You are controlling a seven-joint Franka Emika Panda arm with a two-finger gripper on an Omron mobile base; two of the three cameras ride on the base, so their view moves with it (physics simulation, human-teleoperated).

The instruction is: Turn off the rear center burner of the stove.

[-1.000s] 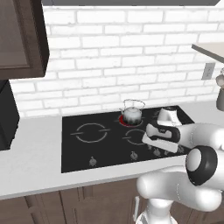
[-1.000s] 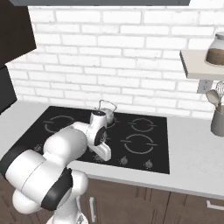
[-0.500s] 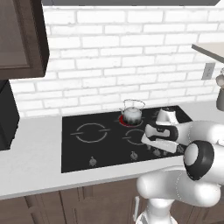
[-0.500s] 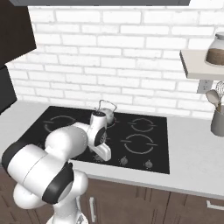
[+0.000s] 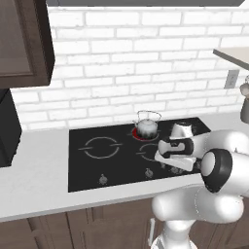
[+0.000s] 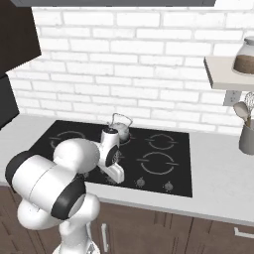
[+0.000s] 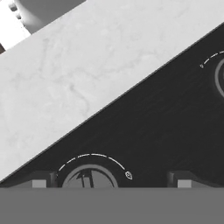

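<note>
the white arm bends forward and down over the near right part of the cooktop, wrist pitched low. the gripper [image 7: 111, 179] hangs with 2 fingertips [image 7: 40, 180] spread wide apart.

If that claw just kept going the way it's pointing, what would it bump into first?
Probably a silver knob on the stove: in the hand view it sits just ahead between the gripper fingertips, slightly off-center. Depth is hard to judge.

The stove [image 5: 97, 163] is a flat black glass cooktop set into the pale counter [image 5: 34, 170], with grey ring markings and small silver knobs along its front edge. The rear center burner [image 5: 137, 132] glows red at the stove's back edge, under a steel kettle [image 5: 146, 125].
</note>
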